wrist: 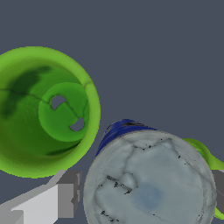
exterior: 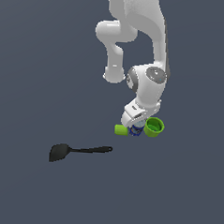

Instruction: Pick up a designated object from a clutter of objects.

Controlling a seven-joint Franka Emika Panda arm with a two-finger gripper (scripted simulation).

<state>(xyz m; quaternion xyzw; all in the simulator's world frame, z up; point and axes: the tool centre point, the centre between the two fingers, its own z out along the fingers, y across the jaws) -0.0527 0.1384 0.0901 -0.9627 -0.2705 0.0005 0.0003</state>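
The blue can [wrist: 148,183], with a silver-grey top and a blue label, stands on the floor between the bright green cup [wrist: 43,111] and the small green block [wrist: 205,155]. In the exterior view the can [exterior: 135,131] is mostly hidden under my gripper [exterior: 136,128], with the cup [exterior: 154,127] on the exterior view's right and the block [exterior: 120,129] on its left. My gripper [wrist: 148,192] is lowered over the can. One grey finger [wrist: 68,194] stands on each side of it, with a thin gap showing. The black spatula [exterior: 78,151] lies apart.
The green cup stands upright and open-topped, almost touching the can. The green block is right against the can's other side. The spatula lies flat on the dark floor toward the exterior view's left. The white arm [exterior: 148,83] reaches down from above.
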